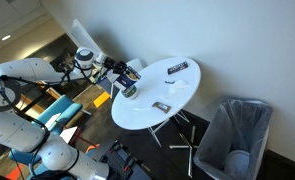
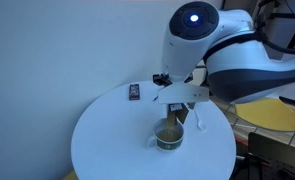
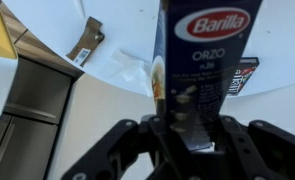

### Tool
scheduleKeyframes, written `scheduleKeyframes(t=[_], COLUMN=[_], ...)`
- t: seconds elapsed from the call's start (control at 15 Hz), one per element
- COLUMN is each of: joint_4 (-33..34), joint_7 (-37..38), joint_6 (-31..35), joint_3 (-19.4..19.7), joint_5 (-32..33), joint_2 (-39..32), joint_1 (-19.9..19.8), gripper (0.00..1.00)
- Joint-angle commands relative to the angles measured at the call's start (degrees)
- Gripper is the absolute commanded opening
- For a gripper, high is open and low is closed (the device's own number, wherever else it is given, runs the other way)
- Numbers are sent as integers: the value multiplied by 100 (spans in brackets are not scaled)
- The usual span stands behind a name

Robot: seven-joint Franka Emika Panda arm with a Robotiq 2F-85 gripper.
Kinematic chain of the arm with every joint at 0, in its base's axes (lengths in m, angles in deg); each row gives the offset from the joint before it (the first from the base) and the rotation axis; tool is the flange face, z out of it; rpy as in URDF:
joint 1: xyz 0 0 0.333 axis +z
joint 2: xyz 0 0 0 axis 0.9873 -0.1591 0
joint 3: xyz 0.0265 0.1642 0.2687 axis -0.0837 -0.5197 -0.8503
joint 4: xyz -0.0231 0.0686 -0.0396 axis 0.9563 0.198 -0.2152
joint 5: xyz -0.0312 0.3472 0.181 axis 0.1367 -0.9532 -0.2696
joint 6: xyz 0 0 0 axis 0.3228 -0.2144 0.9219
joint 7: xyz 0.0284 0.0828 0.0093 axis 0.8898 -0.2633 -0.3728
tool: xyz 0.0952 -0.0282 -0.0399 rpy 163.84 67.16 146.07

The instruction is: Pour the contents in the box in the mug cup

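My gripper (image 3: 187,135) is shut on the box (image 3: 205,60), a dark blue Barilla orzo box with a pale patch, which fills the middle of the wrist view. In an exterior view the gripper (image 1: 117,68) holds the box (image 1: 130,72) in the air at the table's edge, just above the mug cup (image 1: 130,91). The white and green mug cup (image 2: 169,137) stands on the white round table (image 2: 107,140) below the gripper (image 2: 187,112). The mug is hidden in the wrist view.
A flat dark oblong with white marks (image 1: 179,68) lies at the far side of the table, and it also shows in the wrist view (image 3: 245,75). A small flat brown piece (image 1: 160,106) lies near the edge. A grey bin (image 1: 237,130) holding a pale bluish cup (image 1: 237,160) stands beside the table.
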Motion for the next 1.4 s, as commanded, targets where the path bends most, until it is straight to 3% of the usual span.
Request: scheduleKeyframes(t=[0.0, 1.33], joint_4=[-91, 441], joint_7=[-114, -1722], joint_6=[64, -73], joint_3=[148, 990], joint_5=[-529, -4410], joint_2=[196, 174], joint_1=[-121, -878], gripper=[13, 13])
